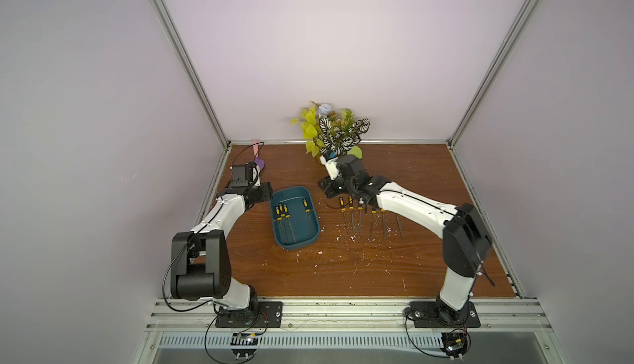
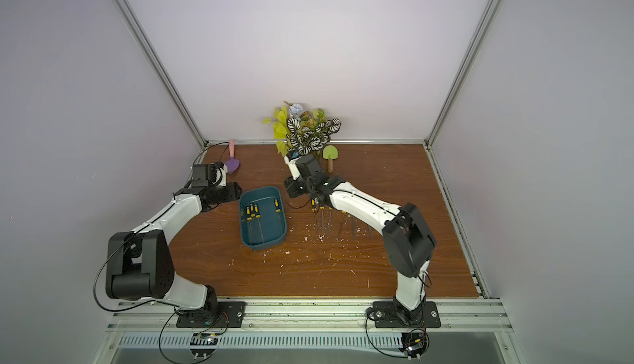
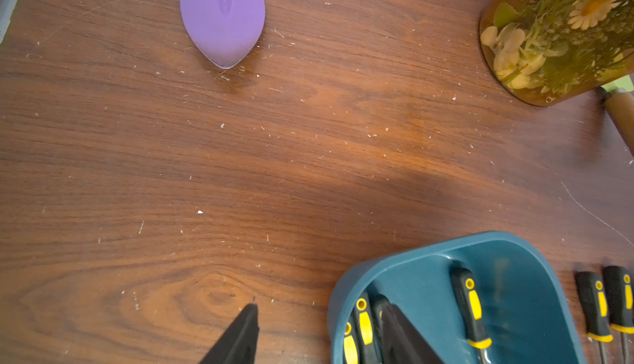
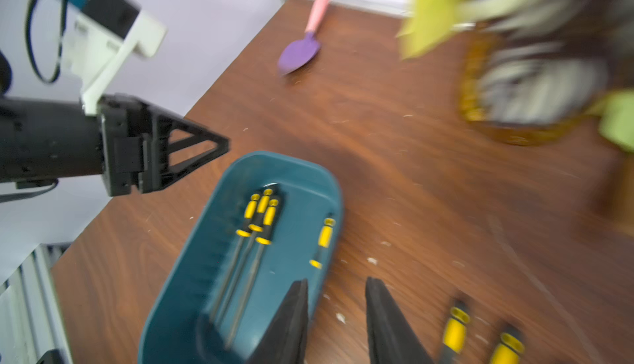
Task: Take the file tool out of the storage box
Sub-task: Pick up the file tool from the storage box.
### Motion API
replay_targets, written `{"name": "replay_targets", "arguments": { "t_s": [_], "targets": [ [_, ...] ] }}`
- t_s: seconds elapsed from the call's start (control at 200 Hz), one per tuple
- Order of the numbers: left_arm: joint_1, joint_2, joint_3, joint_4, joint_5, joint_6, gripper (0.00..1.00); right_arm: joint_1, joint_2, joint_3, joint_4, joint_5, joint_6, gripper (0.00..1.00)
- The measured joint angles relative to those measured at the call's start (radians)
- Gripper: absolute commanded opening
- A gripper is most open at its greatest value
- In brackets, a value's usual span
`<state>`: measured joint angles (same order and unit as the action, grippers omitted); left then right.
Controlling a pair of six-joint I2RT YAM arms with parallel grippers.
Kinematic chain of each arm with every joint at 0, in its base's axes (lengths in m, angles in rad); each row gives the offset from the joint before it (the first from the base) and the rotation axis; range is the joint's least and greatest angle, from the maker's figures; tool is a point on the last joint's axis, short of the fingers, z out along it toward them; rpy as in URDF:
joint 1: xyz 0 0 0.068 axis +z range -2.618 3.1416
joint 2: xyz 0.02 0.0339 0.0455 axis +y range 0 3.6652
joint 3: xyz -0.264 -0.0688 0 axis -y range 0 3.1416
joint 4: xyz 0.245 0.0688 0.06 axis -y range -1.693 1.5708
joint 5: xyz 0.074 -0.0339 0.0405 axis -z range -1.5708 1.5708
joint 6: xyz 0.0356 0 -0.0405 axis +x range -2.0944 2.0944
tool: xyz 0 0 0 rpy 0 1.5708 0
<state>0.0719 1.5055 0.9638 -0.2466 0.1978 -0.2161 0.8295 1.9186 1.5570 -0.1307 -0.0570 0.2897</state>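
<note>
**Workcell from above.** The box [image 1: 297, 224], a dark teal tub with low walls, stands on the wooden surface [image 1: 377, 269] left of centre. Its long axis runs from 12 to 6 o'clock.

Four tools lie inside it, their black-and-yellow handles toward 12 o'clock. The clustered files [image 1: 281, 209] (three, touching or overlapping) lie along the 9 o'clock wall. The single file [image 1: 305, 205] lies near the 3 o'clock wall.

At 3 o'clock of the box, apart from it, the row of files [image 1: 351, 208] rests on the wood, handles likewise toward 12 o'clock (its far end is partly covered by the right arm).

The left pincer [image 3: 319, 307] hovers at the box's 10 o'clock corner, fingers well apart and holding nothing. In its wrist view one finger stands before the box's interior and the other over bare wood.

The right pincer [image 4: 336, 281] is near the box's 2 o'clock corner, narrowly parted with nothing between its fingers (this wrist view is blurred).

The potted plant [image 1: 331, 132] stands at the surface's 12 o'clock edge. The green trowel [image 2: 330, 153] lies just at its 3 o'clock, and the purple trowel [image 2: 232, 165] lies in the 10 o'clock corner.
</note>
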Motion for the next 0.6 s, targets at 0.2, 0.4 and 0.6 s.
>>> {"name": "replay_targets", "arguments": {
  "t_s": [0.2, 0.4, 0.6],
  "targets": [
    [0.000, -0.001, 0.000, 0.000, -0.036, -0.003, 0.60, 0.100, 0.310, 0.275, -0.089, -0.005, -0.003, 0.34],
    [0.000, -0.016, -0.001, 0.000, -0.061, -0.006, 0.60, 0.129, 0.563, 0.576, -0.241, -0.013, -0.006, 0.35],
    [0.000, -0.018, -0.001, 0.000, -0.064, -0.009, 0.60, 0.132, 0.711, 0.856, -0.381, -0.019, -0.014, 0.35]
  ]
}}
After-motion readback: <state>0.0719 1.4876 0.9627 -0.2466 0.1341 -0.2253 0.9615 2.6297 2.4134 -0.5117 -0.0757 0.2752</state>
